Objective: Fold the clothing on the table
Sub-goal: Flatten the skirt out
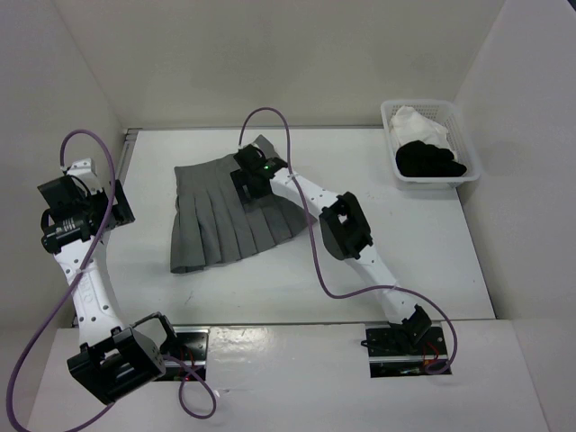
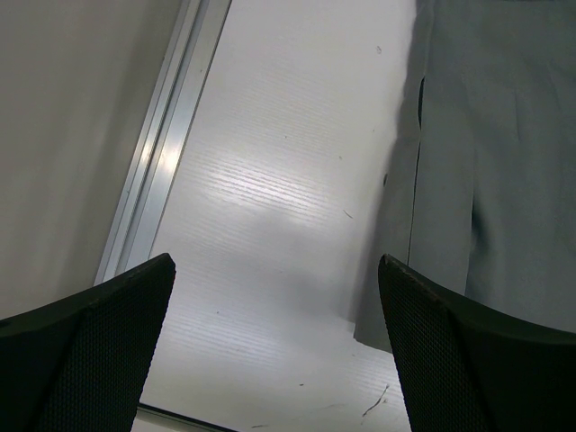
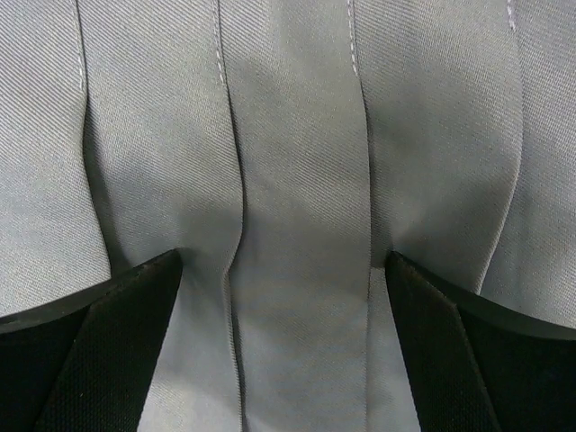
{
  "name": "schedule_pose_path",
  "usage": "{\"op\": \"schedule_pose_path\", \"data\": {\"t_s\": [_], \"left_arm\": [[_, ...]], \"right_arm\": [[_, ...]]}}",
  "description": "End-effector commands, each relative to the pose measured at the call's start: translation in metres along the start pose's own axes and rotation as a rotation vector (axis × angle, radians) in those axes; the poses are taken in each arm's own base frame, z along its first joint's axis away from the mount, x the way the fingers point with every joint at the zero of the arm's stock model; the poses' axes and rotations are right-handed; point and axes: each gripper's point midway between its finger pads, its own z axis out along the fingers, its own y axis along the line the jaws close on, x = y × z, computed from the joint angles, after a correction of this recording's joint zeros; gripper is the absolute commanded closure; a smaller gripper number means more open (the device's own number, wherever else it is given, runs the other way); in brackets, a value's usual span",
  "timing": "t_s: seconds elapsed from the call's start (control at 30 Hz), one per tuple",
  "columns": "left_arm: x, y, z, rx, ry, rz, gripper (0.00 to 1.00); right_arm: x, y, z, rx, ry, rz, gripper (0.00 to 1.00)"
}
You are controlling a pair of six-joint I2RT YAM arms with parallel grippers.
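The grey pleated skirt (image 1: 220,220) lies spread flat on the white table (image 1: 432,261), left of the middle, its narrow waistband toward the far edge and its wide hem fanning toward the arm bases; the right gripper (image 1: 251,176) hangs over the upper right part of the skirt, just below the waistband, with a small green light (image 1: 267,165) glowing on its wrist; in the right wrist view its jaws are spread wide, the two black textured fingers (image 3: 108,351) set either side of one pleat of the skirt (image 3: 301,180) and nothing caught between them, though whether the tips touch the cloth I cannot tell; pale stitch lines (image 3: 351,45) run down the pleat folds at the top of that view; the left gripper (image 1: 115,205) is held off the skirt, beside its left edge, over bare tabletop; in the left wrist view its jaws are likewise spread wide and empty, with the metal rail (image 2: 166,153) on the left and the skirt's edge (image 2: 486,180) on the right; at the far right corner a small white basket (image 1: 474,169) holds a white garment (image 1: 418,124) and a black garment (image 1: 430,160), well apart from the skirt; purple cables (image 1: 317,265) loop along both arms.
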Motion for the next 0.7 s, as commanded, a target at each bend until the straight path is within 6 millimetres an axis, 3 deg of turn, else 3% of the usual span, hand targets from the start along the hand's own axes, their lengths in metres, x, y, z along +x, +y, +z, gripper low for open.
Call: {"op": "schedule_pose_path", "data": {"t_s": [0.0,0.07,0.2,0.23,0.27,0.3,0.33,0.37,0.4,0.43,0.57,0.67], "left_arm": [[-0.003,-0.002,0.002,0.013,-0.019,-0.022,0.01],[-0.003,-0.002,0.002,0.013,-0.019,-0.022,0.01],[-0.003,-0.001,0.002,0.013,-0.019,-0.013,0.01],[-0.003,-0.001,0.002,0.013,-0.019,-0.013,0.01],[-0.003,-0.001,0.002,0.013,-0.019,-0.013,0.01],[-0.003,-0.001,0.002,0.013,-0.019,-0.013,0.01],[-0.003,-0.001,0.002,0.013,-0.019,-0.013,0.01],[-0.003,-0.001,0.002,0.013,-0.019,-0.013,0.01],[-0.004,-0.003,0.000,0.022,-0.029,-0.011,0.01],[-0.004,-0.003,0.000,0.022,-0.029,-0.011,0.01],[-0.004,-0.003,0.000,0.022,-0.029,-0.011,0.01],[-0.004,-0.005,0.000,0.031,-0.030,-0.011,0.01]], "right_arm": [[0.003,0.002,-0.010,-0.002,0.006,-0.016,0.02],[0.016,0.002,-0.005,-0.004,0.039,-0.023,0.02],[0.028,-0.001,-0.020,-0.018,0.060,-0.018,0.02],[0.050,-0.007,-0.019,-0.006,0.104,-0.029,0.02],[0.055,-0.009,-0.023,-0.005,0.109,-0.030,0.02],[0.043,-0.010,-0.037,-0.016,0.067,-0.020,0.02],[0.063,-0.018,-0.038,0.009,0.100,-0.030,0.02],[0.065,-0.020,-0.043,0.008,0.096,-0.029,0.02],[0.055,-0.025,-0.058,0.015,0.060,-0.021,0.02],[0.067,-0.030,-0.060,0.029,0.074,-0.026,0.02],[0.076,-0.042,-0.077,0.059,0.072,-0.029,0.02],[0.095,-0.050,-0.084,0.068,0.106,-0.039,0.02]]}}
